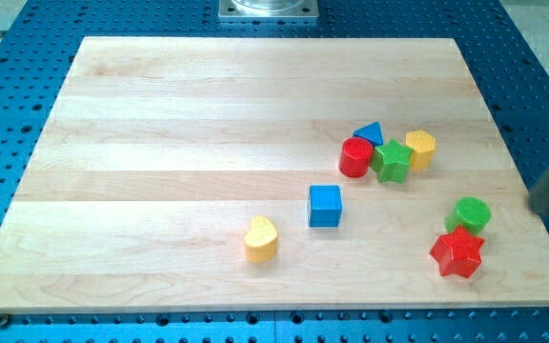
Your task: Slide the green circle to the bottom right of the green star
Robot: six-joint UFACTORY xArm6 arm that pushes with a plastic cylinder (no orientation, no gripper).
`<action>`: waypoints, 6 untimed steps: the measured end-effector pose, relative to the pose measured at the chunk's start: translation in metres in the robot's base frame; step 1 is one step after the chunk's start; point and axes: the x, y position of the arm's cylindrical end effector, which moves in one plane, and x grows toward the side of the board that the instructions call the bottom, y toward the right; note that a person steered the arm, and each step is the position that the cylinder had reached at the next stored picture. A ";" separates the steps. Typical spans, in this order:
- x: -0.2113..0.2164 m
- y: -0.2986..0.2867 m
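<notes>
The green circle (469,213) lies near the board's right side, touching the red star (457,252) just below it. The green star (392,160) sits up and to the left of the circle, in a cluster of blocks. The rod comes in blurred from the view's right edge. My tip (539,208) is to the right of the green circle, with a gap between them, near the board's right edge.
A red circle (355,157), a blue triangle (369,133) and a yellow hexagon (420,149) crowd around the green star. A blue cube (324,206) and a yellow heart (261,239) lie lower, towards the middle. The wooden board (208,114) rests on a blue perforated table.
</notes>
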 end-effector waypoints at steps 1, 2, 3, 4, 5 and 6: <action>0.061 -0.072; 0.027 -0.086; -0.005 -0.087; -0.044 -0.110; 0.021 -0.123; 0.015 -0.168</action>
